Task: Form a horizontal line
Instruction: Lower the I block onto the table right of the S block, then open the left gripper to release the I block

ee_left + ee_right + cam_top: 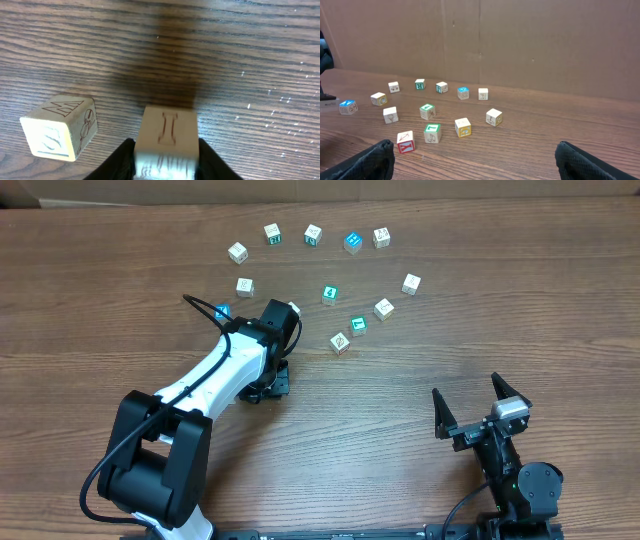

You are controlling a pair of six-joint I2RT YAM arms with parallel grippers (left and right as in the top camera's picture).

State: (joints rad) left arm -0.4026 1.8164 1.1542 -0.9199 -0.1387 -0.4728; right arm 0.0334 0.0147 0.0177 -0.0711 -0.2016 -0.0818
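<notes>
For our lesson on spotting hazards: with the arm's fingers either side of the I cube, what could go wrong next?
The left gripper closely flanks the I cube, so pulling away might drag or twist it. The M cube lies close on one side; a widening finger could nudge it.

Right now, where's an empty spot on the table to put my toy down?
Widest bare wood: the upper right, beyond the right fingers. Also the far left, past the arm. Crowded: the middle top, where the cubes arc and cluster, and by the left fingers holding a pale cube.
</notes>
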